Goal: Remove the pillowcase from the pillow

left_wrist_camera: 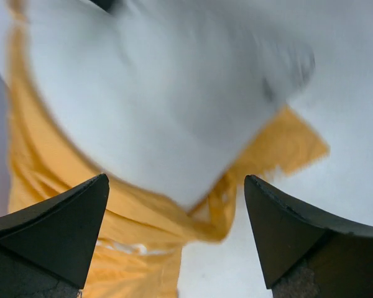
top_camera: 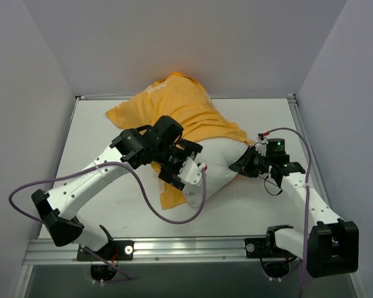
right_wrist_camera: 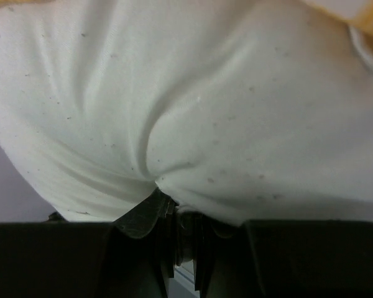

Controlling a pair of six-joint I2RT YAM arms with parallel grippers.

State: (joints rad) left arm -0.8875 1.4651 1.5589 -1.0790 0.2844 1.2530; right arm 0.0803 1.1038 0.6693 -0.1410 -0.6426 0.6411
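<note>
Pinching the near right corner of the pillow (top_camera: 221,162), our right gripper (top_camera: 245,164) has its fingers closed tight on the white cloth. In the right wrist view the pillow (right_wrist_camera: 205,112) puckers into a knot where it meets the right gripper (right_wrist_camera: 174,211), and a sliver of orange shows at the upper right edge.

We see the pillowcase (top_camera: 180,108) bunched over the far half of the pillow, up against the back wall. The near half of the pillow lies bare on the table (top_camera: 261,202). A strip of the orange cloth trails out from under the pillow's left side.

Our left gripper (top_camera: 188,172) hangs over the pillow's near left edge, just where white meets orange. In its wrist view the left gripper (left_wrist_camera: 175,180) stands wide open with nothing between the dark fingers (left_wrist_camera: 62,230). Below them are a corner of the pillow (left_wrist_camera: 161,93) and folds of the pillowcase (left_wrist_camera: 137,230). That view is blurred, so we cannot tell whether the fingertips touch the cloth.

A purple cable (top_camera: 174,218) loops over the left arm to its gripper.
</note>
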